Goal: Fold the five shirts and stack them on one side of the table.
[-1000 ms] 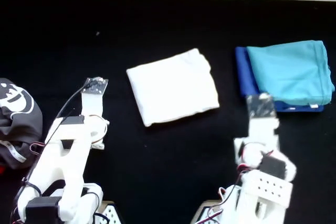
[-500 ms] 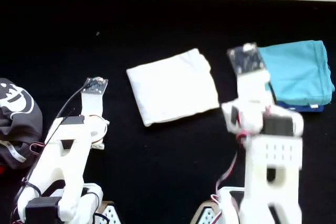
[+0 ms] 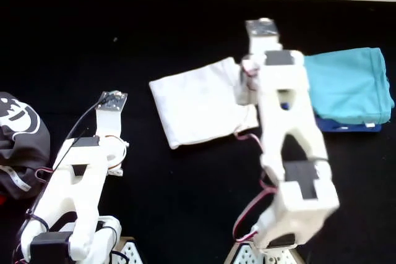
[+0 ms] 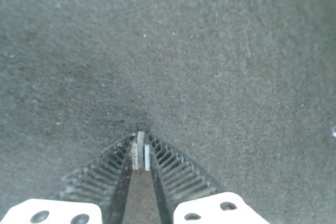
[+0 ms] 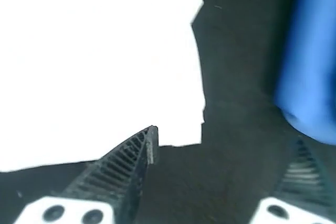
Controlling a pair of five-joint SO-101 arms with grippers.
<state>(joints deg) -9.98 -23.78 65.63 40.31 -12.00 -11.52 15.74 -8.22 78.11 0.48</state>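
A folded white shirt [image 3: 198, 108] lies mid-table. At the right, a teal shirt [image 3: 349, 83] rests on a blue one [image 3: 337, 125]. A crumpled black shirt with white print [image 3: 18, 135] sits at the left edge. My right arm [image 3: 281, 91] stretches out over the gap between the white shirt and the stack. Its gripper [image 5: 223, 156] is open, one finger [image 5: 139, 153] at the edge of the white shirt [image 5: 94, 61], the blue shirt [image 5: 315, 61] by the other. My left gripper [image 4: 139, 153] is shut on nothing, low over bare cloth left of the white shirt.
The table is covered in black cloth [image 3: 124, 41], with a pale wall strip along the far edge. Free room lies in front of the white shirt and across the far left. The left arm [image 3: 86, 171] stands near the front left.
My right arm has swung up from the front right and reached away from its base, ending over the white shirt's right edge. The left arm and all shirts have stayed put.
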